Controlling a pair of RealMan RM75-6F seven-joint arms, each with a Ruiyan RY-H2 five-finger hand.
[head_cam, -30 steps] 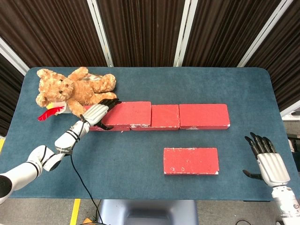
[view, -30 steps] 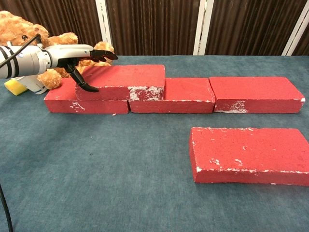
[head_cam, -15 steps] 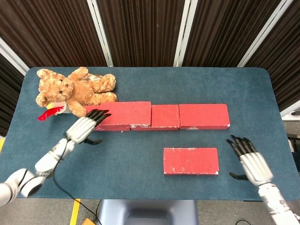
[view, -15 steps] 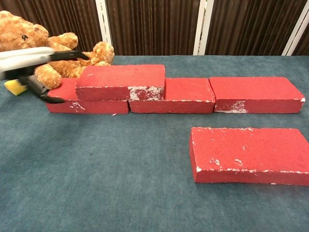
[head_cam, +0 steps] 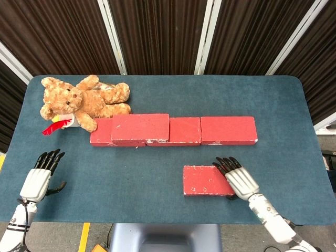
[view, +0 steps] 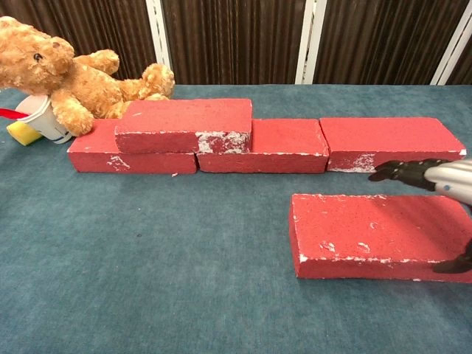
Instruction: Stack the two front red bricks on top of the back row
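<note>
One red brick [head_cam: 140, 128] already lies on top of the back row [head_cam: 228, 130], straddling its left and middle bricks. The remaining front brick [head_cam: 205, 180] lies flat on the blue worktop [head_cam: 136, 173], apart from the row and in front of its middle-to-right section.

The right hand [head_cam: 239, 179] is over the right end of the front brick, fingers extended across the top face and thumb low at the near edge. The chest view suggests the fingers have not closed on the brick; whether they touch it cannot be told. The left hand [head_cam: 39, 176] hangs spread at the near left of the worktop, holding nothing.

The brick appears rigid, with a rough, chipped surface that should offer good friction; its weight cannot be read from the views. A hold at one end would let the far end sag or pivot, so a grip spanning the short width nearer the middle is advisable. A teddy bear [head_cam: 79, 102] lies beside the row's left end, clear of the likely placement site.
</note>
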